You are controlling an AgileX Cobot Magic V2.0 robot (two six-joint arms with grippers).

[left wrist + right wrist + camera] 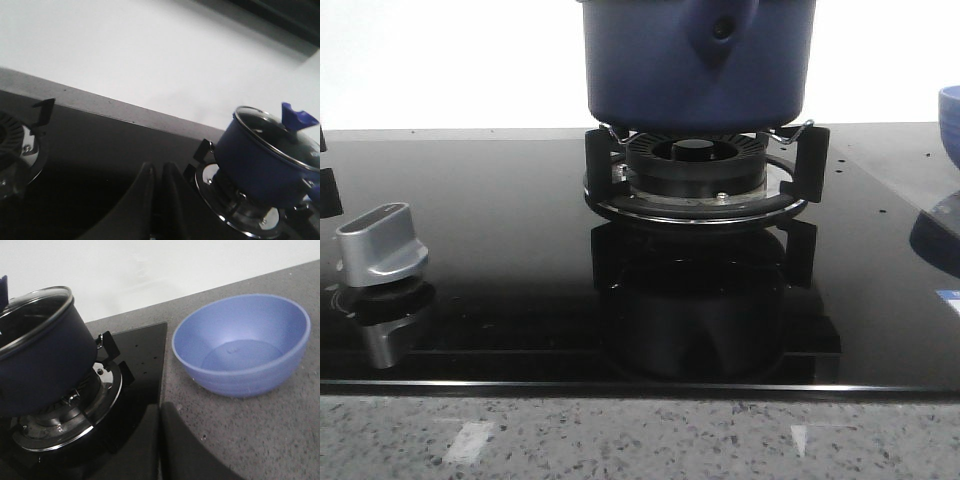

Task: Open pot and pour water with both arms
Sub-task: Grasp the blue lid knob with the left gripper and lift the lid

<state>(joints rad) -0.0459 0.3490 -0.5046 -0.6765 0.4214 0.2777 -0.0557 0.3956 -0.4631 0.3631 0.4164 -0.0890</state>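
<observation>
On the burner: pot [260, 170], lidded | both tools [156, 200] [160, 445] closed, apart from it

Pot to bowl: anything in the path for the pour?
Nothing visible. The pot sits lidded on the burner; the bowl stands empty on the counter beside the hob, with bare surface between them. Both grippers, left and right, are shut.
</observation>
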